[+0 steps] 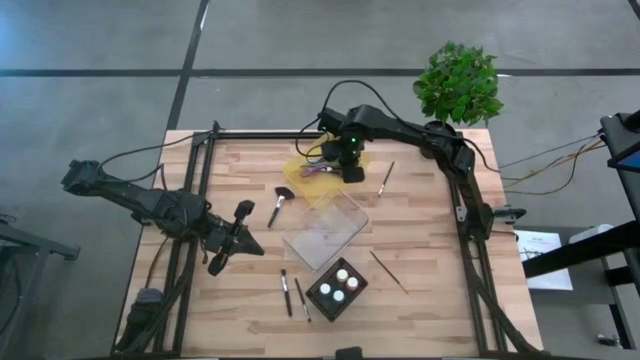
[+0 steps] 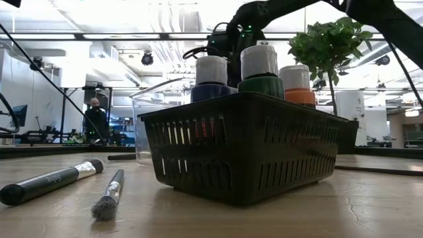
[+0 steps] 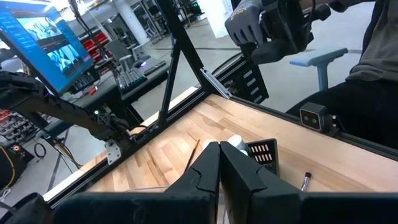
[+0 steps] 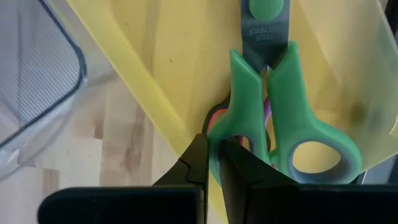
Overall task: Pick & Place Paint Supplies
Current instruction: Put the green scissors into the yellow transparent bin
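**Bottles sit in the basket; brushes lie loose on the surface, both tools pinched shut, the right one holding green scissors.**

Your four paint bottles (image 1: 340, 283) stand in the black basket (image 1: 322, 303): light, rigid and slick, so take the bodies below the caps. The thin brushes (image 1: 287, 292) are light and prone to roll; pinch mid-handle. The right tool (image 1: 352, 172) holds the green scissors (image 4: 273, 118) over the yellow tray (image 1: 305, 165), the left tool (image 1: 232, 240) near the left edge. There's open room between them, save the clear tub (image 1: 325, 232) and a brush.

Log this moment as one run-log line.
left gripper: shut, idle, table's left | right gripper: shut, over yellow tray | paint bottles: in black basket
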Robot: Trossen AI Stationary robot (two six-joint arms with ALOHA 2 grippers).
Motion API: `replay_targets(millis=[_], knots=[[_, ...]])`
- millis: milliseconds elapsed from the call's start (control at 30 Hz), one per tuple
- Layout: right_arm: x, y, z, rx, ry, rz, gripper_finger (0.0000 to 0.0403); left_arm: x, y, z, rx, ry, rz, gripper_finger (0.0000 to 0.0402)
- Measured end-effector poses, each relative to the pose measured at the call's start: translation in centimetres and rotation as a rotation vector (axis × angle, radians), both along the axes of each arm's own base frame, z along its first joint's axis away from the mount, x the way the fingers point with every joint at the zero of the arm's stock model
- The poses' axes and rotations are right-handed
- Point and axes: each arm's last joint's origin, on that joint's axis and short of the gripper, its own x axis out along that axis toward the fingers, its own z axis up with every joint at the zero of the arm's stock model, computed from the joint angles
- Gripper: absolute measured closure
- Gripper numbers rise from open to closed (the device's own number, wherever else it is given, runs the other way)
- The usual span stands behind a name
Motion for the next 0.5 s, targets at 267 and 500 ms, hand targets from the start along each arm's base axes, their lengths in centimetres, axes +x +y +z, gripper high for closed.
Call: replay_targets(millis=[267, 500], knots=[[0.13, 0.05, 0.21, 0.001, -0.025, 0.007, 0.0392, 0.01, 0.00, 0.00, 0.000, 0.000, 0.000, 0.0387], [0.14, 0.08, 0.27, 0.009, -0.032, 0.015, 0.0390, 0.01, 0.00, 0.00, 0.000, 0.000, 0.000, 0.0387]])
